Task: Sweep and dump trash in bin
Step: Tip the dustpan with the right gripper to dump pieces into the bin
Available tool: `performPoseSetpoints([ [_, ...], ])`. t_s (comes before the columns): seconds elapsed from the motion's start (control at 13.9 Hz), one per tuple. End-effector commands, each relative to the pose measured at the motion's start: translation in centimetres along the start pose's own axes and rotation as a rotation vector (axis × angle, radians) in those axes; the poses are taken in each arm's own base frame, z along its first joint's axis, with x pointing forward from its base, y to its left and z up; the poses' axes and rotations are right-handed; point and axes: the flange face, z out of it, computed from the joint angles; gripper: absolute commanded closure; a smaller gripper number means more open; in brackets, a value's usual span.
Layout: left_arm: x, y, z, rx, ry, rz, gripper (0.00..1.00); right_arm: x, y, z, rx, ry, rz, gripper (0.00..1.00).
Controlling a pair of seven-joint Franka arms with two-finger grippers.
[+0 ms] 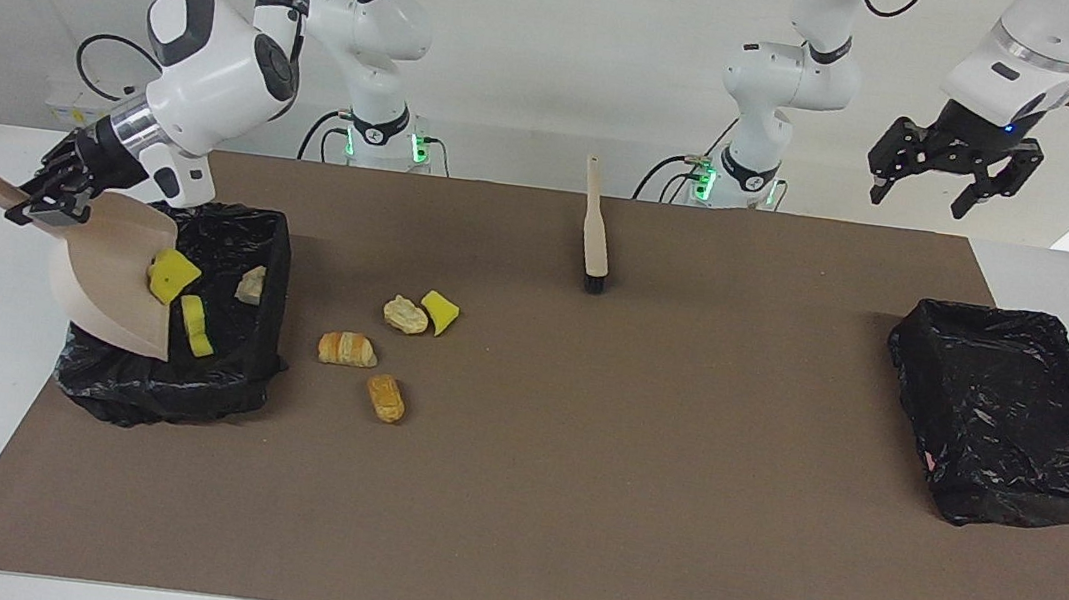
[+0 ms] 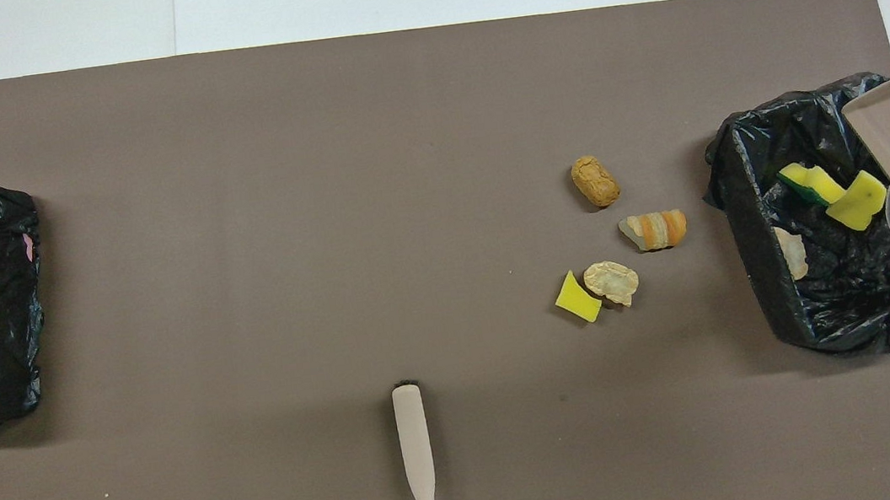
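My right gripper [image 1: 53,197] is shut on the handle of the beige dustpan [image 1: 104,281], which is tilted over the black-lined bin [image 1: 213,384] at the right arm's end. A yellow chunk [image 1: 172,276] is at the pan's lip. A yellow-green chunk [image 1: 197,325] and a tan bit [image 1: 250,285] lie in the bin. On the mat beside the bin lie a tan bit [image 1: 405,314], a yellow chunk [image 1: 440,311], a croissant-like piece [image 1: 348,349] and a brown bread piece [image 1: 386,397]. My left gripper [image 1: 920,198] is open, empty and raised, waiting.
The beige brush [image 1: 595,237] lies on the mat near the robots, mid-table, handle toward them. A second black-lined bin [image 1: 1013,425] stands at the left arm's end. The brown mat [image 1: 571,506] covers most of the white table.
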Motion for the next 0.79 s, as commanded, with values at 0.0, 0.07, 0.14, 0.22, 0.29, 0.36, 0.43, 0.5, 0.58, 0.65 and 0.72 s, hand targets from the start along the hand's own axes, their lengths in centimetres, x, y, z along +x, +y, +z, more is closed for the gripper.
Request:
performPoseSetpoints([
  [0.0, -0.6, -0.1, 0.0, 0.011, 0.015, -0.003, 0.00, -2.9, -1.2, -1.8, 0.036, 0.087, 0.049, 1.00],
  [0.07, -0.5, -0.3, 0.0, 0.009, 0.017, -0.007, 0.00, -3.6, -1.0, -2.6, 0.057, 0.158, 0.083, 1.00],
  [0.14, -0.5, -0.1, 0.0, 0.002, 0.017, -0.007, 0.00, -4.0, -0.9, -2.9, 0.081, 0.219, 0.115, 1.00],
  [0.22, -0.5, -0.2, -0.1, 0.002, 0.019, -0.013, 0.00, -3.9, -0.9, -3.1, 0.096, 0.275, 0.149, 1.00],
  [0.29, -0.2, -0.2, -0.1, -0.002, 0.020, -0.013, 0.00, -3.3, -0.5, -3.8, 0.097, 0.330, 0.182, 1.00],
  [0.36, 0.0, -0.1, 0.1, -0.009, 0.018, -0.010, 0.00, -2.6, -0.6, -4.1, 0.131, 0.392, 0.224, 1.00],
  [0.43, 0.0, 0.0, 0.1, -0.017, 0.018, -0.009, 0.00, -2.4, -0.6, -4.2, 0.154, 0.435, 0.298, 1.00],
  [0.5, 0.0, 0.2, 0.1, -0.018, 0.020, -0.004, 0.00, -2.0, -0.6, -4.2, 0.180, 0.466, 0.387, 1.00],
  [0.58, 0.0, 0.5, -0.1, -0.018, 0.023, 0.008, 0.00, -1.7, -0.6, -4.3, 0.208, 0.498, 0.476, 1.00],
  [0.65, -0.1, 0.9, -0.2, -0.017, 0.026, 0.014, 0.00, -1.4, -0.5, -4.5, 0.229, 0.531, 0.543, 1.00],
  [0.72, -0.1, 1.1, -0.2, -0.017, 0.026, 0.024, 0.00, -1.2, -0.5, -4.4, 0.253, 0.559, 0.605, 1.00],
])
